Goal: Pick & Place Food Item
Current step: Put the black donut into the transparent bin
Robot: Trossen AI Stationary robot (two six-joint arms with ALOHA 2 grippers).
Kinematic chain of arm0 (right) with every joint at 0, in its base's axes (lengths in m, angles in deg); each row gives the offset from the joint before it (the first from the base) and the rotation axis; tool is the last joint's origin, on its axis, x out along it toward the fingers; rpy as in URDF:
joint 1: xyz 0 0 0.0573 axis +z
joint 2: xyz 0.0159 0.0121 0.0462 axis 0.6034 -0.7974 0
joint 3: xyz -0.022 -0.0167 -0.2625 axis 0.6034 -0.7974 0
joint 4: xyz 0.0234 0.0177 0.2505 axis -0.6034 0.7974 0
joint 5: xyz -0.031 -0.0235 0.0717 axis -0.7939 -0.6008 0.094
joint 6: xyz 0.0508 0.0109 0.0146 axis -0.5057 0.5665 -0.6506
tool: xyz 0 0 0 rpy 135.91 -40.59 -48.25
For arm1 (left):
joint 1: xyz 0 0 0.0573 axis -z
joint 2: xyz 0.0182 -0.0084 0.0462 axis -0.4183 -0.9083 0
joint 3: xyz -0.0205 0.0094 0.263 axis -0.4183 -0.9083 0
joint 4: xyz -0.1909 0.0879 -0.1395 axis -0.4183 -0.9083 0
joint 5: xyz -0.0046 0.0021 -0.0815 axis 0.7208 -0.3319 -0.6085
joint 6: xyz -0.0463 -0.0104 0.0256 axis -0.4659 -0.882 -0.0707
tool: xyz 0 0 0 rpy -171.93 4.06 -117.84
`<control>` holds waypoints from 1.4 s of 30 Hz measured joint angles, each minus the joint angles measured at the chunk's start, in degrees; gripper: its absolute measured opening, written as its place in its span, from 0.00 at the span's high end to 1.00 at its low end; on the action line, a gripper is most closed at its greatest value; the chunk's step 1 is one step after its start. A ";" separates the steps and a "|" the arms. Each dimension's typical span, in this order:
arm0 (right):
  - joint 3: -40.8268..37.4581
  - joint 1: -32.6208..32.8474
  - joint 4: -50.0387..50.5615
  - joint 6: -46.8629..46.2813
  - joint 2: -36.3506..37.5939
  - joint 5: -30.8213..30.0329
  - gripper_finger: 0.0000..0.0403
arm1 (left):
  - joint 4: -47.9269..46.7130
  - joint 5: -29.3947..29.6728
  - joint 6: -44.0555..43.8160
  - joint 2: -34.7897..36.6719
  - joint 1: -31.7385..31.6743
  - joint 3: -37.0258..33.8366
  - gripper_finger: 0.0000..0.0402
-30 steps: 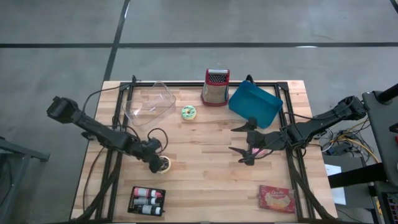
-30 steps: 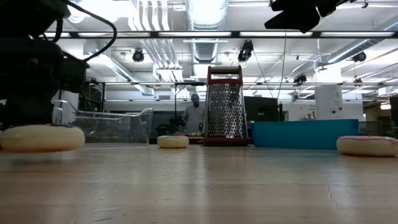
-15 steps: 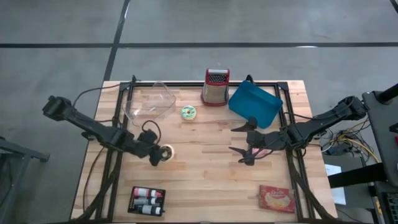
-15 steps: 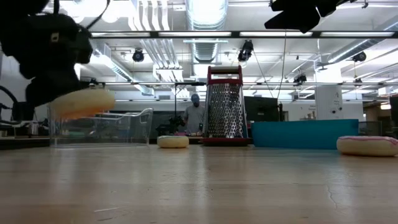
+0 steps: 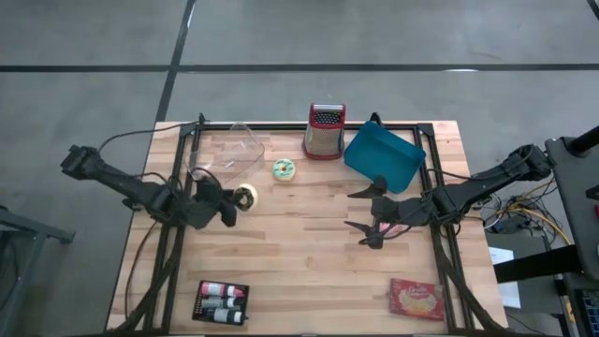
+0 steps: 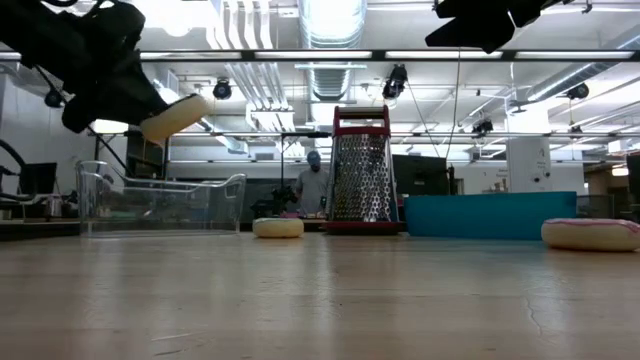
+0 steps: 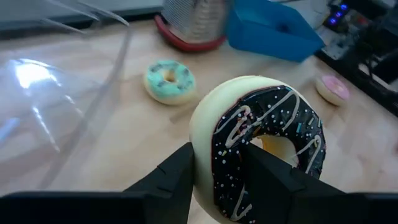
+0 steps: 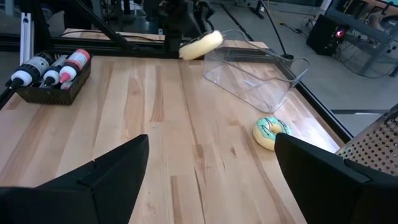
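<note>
Presently the left gripper holds the chocolate-iced donut (raised off the table) beside the clear container; the right gripper hangs wide open at mid-right.

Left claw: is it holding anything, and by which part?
Yes. The left claw holds the chocolate donut by its ring, one finger through the hole, clear of the table.

Butcher-block wood table under me, matt and streaky. My left gripper is matt black plastic — the donut in it has glossy chocolate icing. Clear shiny plastic bin, perforated metal grater.
</note>
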 joint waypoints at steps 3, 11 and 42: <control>0.00 0.00 -0.02 -0.07 0.00 0.00 0.15 | -5.61 1.73 -1.04 2.53 -0.56 1.00 0.67; 0.00 0.00 0.00 -0.02 0.00 0.00 0.13 | -19.05 4.30 -2.84 6.20 -4.09 5.01 0.67; 0.00 0.02 -0.02 -0.05 0.00 0.00 0.14 | -26.72 7.41 5.51 6.33 -33.81 7.12 0.67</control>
